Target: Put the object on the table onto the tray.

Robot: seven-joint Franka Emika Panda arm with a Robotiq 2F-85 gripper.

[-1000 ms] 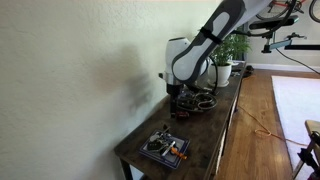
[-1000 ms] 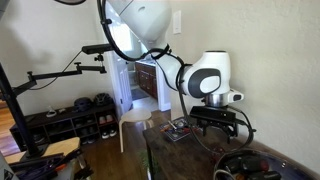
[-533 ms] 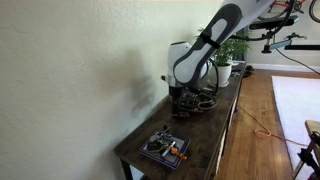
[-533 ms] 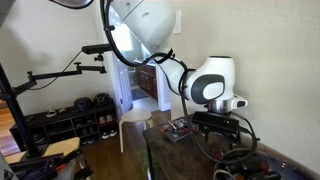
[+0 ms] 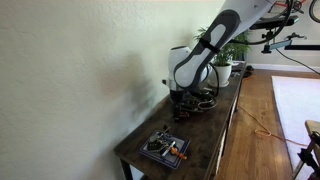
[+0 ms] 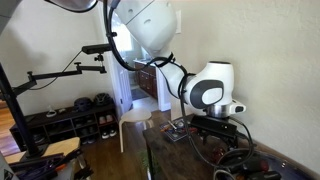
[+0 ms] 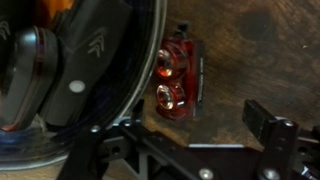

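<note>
A: Object, quick?
B: Small red thing (image 7: 177, 85), a boxy casing with two round glossy domes like lenses. It lies flat on the table (image 7: 250, 50), just beside the rim of the tray (image 7: 155, 70), not on it. Can't tell if it touches the rim.

A: How will it handle?
B: My guess is light, stiff, hard plastic. The shiny surface could be slippery, and the domes could scratch or crack under a hard squeeze. Best hold is across the two flat sides of the casing, low down and off the domes.

A: Gripper state?
B: The gripper (image 7: 180, 128) has its jaws spread wide with nothing between them. One finger (image 7: 268, 122) is clear on the right of the wrist view. The opposite one is lost in the dark frame on the left.

A: Object relative to the gripper?
B: In the wrist view the red thing sits just ahead of the fingertips, roughly centred in the gap and apart from both. The tray is right alongside, so it looks like a short carry.

A: Exterior views?
B: In both, the gripper hangs low over the table, between the square tray with orange items (image 5: 165, 148) and the plant pot (image 5: 223, 72). The red thing is a small red patch there, just below the fingers. The arm (image 6: 205, 85) blocks much of the round tray.
</note>
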